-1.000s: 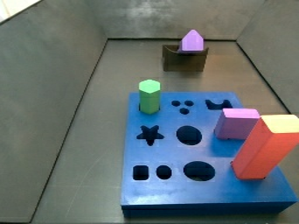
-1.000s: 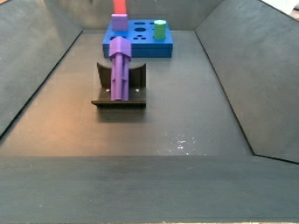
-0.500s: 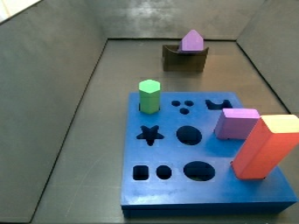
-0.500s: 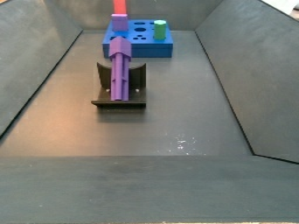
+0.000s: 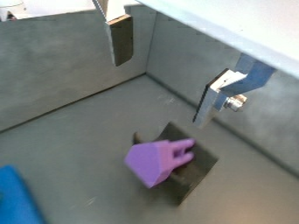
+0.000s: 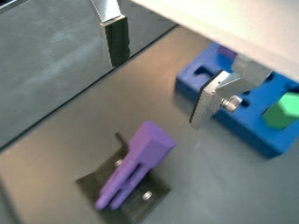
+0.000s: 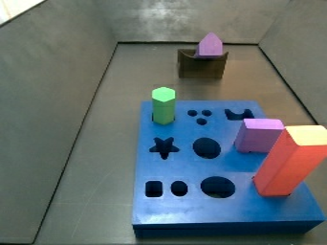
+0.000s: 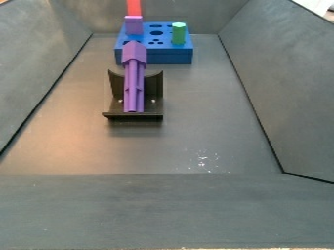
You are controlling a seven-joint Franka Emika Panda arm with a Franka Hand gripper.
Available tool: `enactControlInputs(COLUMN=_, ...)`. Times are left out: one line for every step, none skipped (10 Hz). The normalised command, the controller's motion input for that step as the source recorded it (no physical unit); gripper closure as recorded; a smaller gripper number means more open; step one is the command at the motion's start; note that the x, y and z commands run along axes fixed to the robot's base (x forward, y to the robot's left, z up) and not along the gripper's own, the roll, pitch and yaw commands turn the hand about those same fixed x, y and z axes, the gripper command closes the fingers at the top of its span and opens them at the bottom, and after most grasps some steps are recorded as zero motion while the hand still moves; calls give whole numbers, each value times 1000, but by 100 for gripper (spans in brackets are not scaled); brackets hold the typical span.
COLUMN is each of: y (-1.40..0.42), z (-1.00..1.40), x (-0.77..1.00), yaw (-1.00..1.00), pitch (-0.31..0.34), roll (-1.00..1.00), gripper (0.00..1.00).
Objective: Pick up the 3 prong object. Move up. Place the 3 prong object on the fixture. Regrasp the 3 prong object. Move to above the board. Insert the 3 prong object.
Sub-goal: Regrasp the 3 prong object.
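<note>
Nothing is moved since before: the 3 prong object (image 6: pixel 135 164) is left on the fixture (image 8: pixel 133 105), so regrasping comes next. Above it, the gripper (image 6: pixel 158 72) is held wide open and empty.

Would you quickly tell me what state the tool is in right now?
Tool: open and empty, above the 3 prong object, which rests on the fixture.
</note>
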Motion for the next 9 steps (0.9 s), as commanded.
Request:
enactControlInputs(y=-22, z=-2, x=32, yaw=21, pitch=30, roll=1000, gripper=0)
enactControlInputs(y=-26, z=-5, x=46, yaw=25, pitch=43, roll=1000, gripper=0)
enactControlInputs(y=-28, z=-5, x=54, yaw=28, pitch=51, roll=1000, gripper=0)
enactControlInputs(y=-31, z=-7, x=69, yaw=34, pitch=71, roll=1000, gripper=0)
enactControlInputs(y=-36, z=-8, x=82, yaw=41, pitch=89, roll=1000, gripper=0)
enactControlInputs(y=-41, z=-8, x=98, yaw=54, pitch=118, roll=1000, gripper=0)
enactControlInputs(y=-43, z=-6, x=101, yaw=63, pitch=133, roll=1000, gripper=0)
enactControlInputs(y=-47, z=-9, x=108, yaw=97, pitch=179, roll=1000, gripper=0)
enactControlInputs(y=-49, z=-12, x=111, yaw=117, pitch=198, roll=1000, gripper=0)
